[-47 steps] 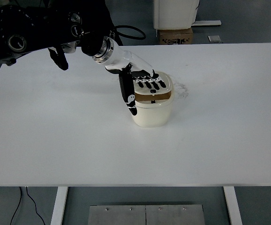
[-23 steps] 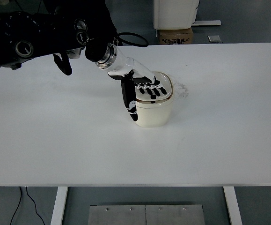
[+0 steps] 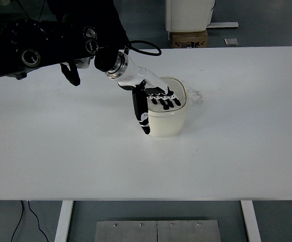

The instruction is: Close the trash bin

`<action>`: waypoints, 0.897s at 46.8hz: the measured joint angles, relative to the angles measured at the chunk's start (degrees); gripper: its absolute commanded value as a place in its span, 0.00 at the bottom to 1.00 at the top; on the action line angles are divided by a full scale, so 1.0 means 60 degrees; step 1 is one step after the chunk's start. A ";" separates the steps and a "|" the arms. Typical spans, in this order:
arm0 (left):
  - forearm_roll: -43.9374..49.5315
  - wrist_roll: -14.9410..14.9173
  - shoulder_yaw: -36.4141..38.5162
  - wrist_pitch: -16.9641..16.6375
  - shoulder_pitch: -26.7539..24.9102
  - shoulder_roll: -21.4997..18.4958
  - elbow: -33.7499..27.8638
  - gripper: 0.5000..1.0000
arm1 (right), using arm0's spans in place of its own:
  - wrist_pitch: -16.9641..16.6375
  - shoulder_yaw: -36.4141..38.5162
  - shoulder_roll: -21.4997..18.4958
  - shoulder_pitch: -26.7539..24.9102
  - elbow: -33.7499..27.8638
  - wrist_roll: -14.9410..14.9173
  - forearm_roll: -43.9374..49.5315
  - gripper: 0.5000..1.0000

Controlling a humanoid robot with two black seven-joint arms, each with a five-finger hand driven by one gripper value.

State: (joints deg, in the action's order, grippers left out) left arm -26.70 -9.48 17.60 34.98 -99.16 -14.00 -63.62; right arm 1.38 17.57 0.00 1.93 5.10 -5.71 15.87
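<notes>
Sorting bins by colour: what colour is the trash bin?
Cream white trash bin, clearest in the head view.

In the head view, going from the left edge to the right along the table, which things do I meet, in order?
Black left arm → left hand, flat on the lid → cream trash bin → bare white table.

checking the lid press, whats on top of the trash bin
The left hand lies flat on the trash bin lid, thumb down its side. The bin's inside is covered.
</notes>
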 measured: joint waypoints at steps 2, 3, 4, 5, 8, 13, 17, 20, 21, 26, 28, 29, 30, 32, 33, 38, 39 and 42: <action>0.0000 0.0000 -0.0002 0.0000 0.0010 0.0008 0.0000 1.00 | 0.0000 0.0000 0.0000 0.0000 0.0000 0.0000 0.0000 0.98; 0.0000 0.0000 -0.0001 0.0000 0.0010 0.0008 0.0000 1.00 | 0.0000 0.0000 0.0000 0.0000 0.0000 0.0000 0.0000 0.98; 0.0000 0.0000 -0.0001 0.0000 0.0010 0.0008 0.0000 1.00 | 0.0000 0.0000 0.0000 0.0000 0.0000 0.0000 0.0001 0.98; 0.0000 -0.0001 -0.0001 0.0000 0.0012 0.0008 0.0000 1.00 | 0.0000 0.0000 0.0000 0.0000 0.0000 0.0000 0.0001 0.98; 0.0000 -0.0001 -0.0001 0.0000 0.0012 0.0000 0.0001 1.00 | 0.0001 0.0000 0.0000 0.0000 0.0000 0.0000 0.0003 0.98; 0.0001 -0.0004 -0.0005 0.0010 -0.0052 -0.0049 0.0003 1.00 | 0.0003 0.0001 0.0000 0.0000 0.0000 0.0000 0.0002 0.98; 0.0007 -0.0001 -0.0016 0.0014 -0.0099 -0.0112 0.0016 1.00 | 0.0003 0.0000 0.0000 0.0000 0.0000 0.0000 0.0000 0.98; 0.0021 0.0007 -0.0040 0.0013 -0.0123 -0.0150 0.0066 1.00 | 0.0003 0.0000 0.0000 0.0000 0.0000 0.0000 0.0000 0.98; 0.0045 0.0011 -0.0048 0.0011 -0.0131 -0.0168 0.0081 1.00 | 0.0003 0.0000 0.0000 0.0000 0.0000 0.0000 0.0000 0.98; 0.0208 0.0067 -0.0123 0.0006 -0.0210 -0.0259 0.0249 1.00 | 0.0003 0.0000 0.0000 0.0000 0.0000 -0.0002 0.0001 0.98; 0.0330 0.0094 -0.0152 0.0005 -0.0206 -0.0402 0.0432 1.00 | 0.0003 0.0001 0.0000 -0.0001 0.0000 -0.0002 0.0001 0.98; 0.0423 0.0098 -0.0182 0.0002 -0.0193 -0.0445 0.0528 1.00 | 0.0003 0.0000 0.0000 0.0000 0.0000 -0.0002 -0.0001 0.98; 0.0543 0.0099 -0.0219 0.0002 -0.0176 -0.0489 0.0628 1.00 | 0.0003 0.0000 0.0000 0.0002 0.0000 -0.0003 -0.0002 0.98; 0.0857 0.0101 -0.0327 0.0002 -0.0143 -0.0556 0.0855 1.00 | 0.0003 0.0001 0.0000 0.0001 0.0000 -0.0003 -0.0005 0.98; 0.1019 0.0103 -0.0373 0.0002 -0.0131 -0.0584 0.0963 1.00 | 0.0003 0.0002 0.0000 -0.0001 0.0000 -0.0002 -0.0006 0.98; 0.1923 0.0111 -0.0598 0.0002 -0.0076 -0.0653 0.1528 1.00 | 0.0003 0.0000 0.0000 0.0000 0.0000 -0.0003 0.0000 0.98; 0.2127 0.0114 -0.0645 0.0001 -0.0072 -0.0671 0.1613 1.00 | 0.0003 0.0002 0.0000 -0.0001 0.0000 -0.0002 0.0001 0.98; 0.2628 0.0130 -0.0711 0.0001 -0.0013 -0.0797 0.1889 1.00 | 0.0003 0.0001 0.0000 -0.0001 0.0000 -0.0002 0.0005 0.98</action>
State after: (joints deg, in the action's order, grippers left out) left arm -10.94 -8.70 13.33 34.99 -99.23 -18.78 -52.28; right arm 1.40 17.57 0.00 1.93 5.10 -5.72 15.90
